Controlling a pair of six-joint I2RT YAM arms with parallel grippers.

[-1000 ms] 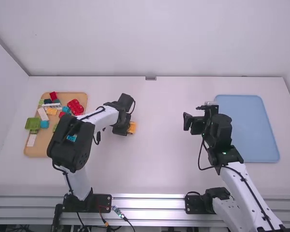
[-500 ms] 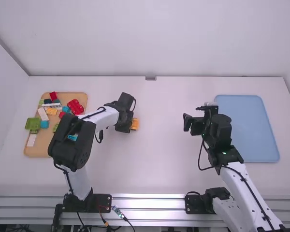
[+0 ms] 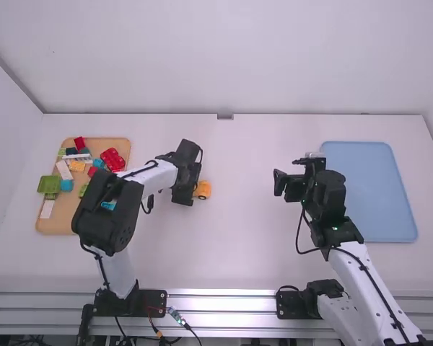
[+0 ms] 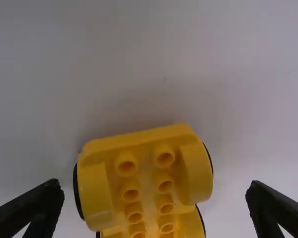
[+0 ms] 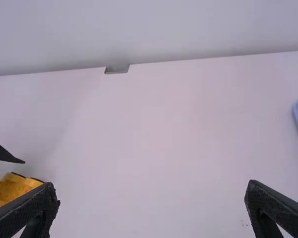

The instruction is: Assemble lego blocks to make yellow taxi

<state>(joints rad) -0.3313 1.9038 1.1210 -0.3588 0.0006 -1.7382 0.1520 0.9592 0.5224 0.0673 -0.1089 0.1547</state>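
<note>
"How are we holding our left pincer?"
"We're opening it wide around the yellow car base, leaving gaps along both sides and gripping nothing. The base is sitting on the white table, well apart from the wooden tray."
"And our right pincer?"
"We're spreading it wide, holding nothing, near the blue tray's edge."
</note>
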